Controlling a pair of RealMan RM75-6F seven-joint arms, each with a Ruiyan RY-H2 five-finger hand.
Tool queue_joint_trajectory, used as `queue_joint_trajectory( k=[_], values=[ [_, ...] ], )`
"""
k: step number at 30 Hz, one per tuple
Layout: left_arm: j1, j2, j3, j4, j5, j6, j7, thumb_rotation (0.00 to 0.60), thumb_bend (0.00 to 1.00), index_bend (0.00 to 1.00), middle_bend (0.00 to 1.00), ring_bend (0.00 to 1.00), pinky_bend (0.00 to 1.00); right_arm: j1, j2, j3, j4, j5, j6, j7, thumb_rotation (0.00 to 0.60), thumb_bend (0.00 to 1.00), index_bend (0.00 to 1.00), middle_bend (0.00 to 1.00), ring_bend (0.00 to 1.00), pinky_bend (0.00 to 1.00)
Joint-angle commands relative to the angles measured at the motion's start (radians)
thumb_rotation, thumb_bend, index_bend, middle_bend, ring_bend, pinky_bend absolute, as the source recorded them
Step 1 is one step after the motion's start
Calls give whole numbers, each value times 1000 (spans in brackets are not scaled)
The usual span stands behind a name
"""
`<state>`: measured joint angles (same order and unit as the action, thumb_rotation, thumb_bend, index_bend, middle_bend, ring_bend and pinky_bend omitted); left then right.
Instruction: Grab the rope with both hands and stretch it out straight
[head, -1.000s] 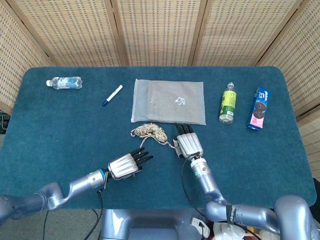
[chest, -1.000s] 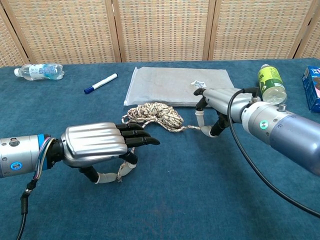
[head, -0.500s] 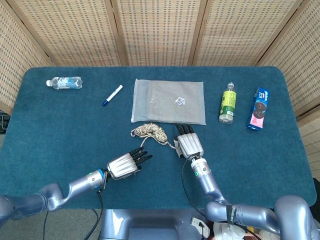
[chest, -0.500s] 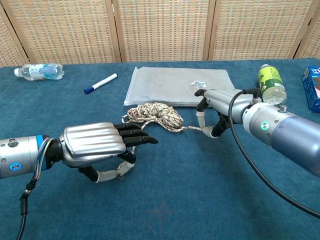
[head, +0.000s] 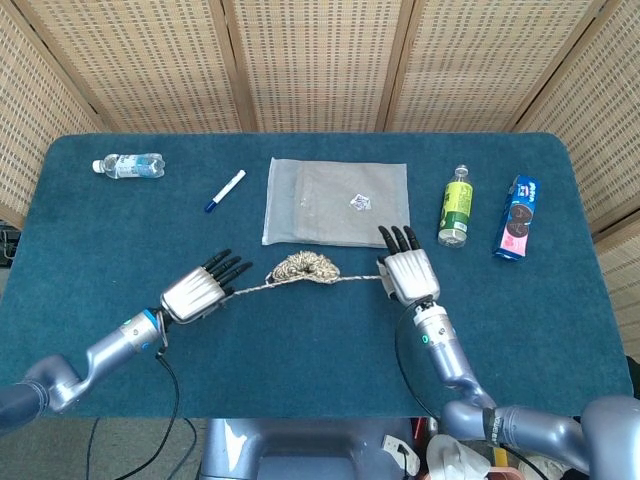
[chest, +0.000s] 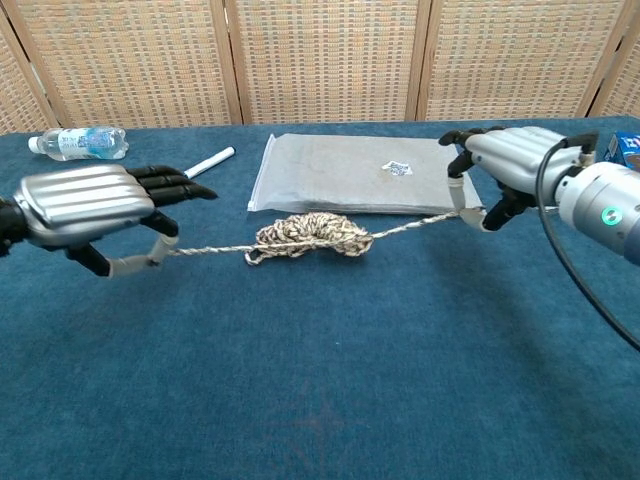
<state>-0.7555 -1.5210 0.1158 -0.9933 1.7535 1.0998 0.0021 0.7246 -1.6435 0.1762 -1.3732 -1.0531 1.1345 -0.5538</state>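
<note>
L hand (chest: 85, 205) & R hand (chest: 505, 165) each pinch a rope (chest: 310, 235) end (middle bunched).

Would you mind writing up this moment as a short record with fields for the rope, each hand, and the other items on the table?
rope: a strand runs out to each side, the middle still a bunched coil on the table
left hand: pinches the rope's left end
right hand: pinches the rope's right end
progress: rope partly stretched, not yet straight
plastic pouch: flat, just behind the coil
marker: left of the pouch
water bottle: lying at far left
green bottle: right of the pouch
cookie pack: beside the green bottle
</note>
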Motion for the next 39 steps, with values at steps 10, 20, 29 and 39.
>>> queue_joint_trajectory(
  k=[10,20,29,39],
  values=[
    [90,25,-10,220,-79,41,-138,600,506,799,0,0,0,-71,51,-29,140,-28,6,61,600,452,745,41,0,0],
    [125,-38,-1,397,-90,40,-278,600,506,800,0,0,0,-102,42,-26,234,-22,-30,100,600,452,745,44,0,0],
    [127,-62,3,439,-79,56,-308,600,506,800,0,0,0,-111,35,-14,246,-28,-39,96,600,452,745,44,0,0],
    [154,-23,-12,400,-99,102,-402,600,12,9,0,0,0,-138,91,6,130,-60,-10,147,600,7,52,0,0,0]
  ],
)
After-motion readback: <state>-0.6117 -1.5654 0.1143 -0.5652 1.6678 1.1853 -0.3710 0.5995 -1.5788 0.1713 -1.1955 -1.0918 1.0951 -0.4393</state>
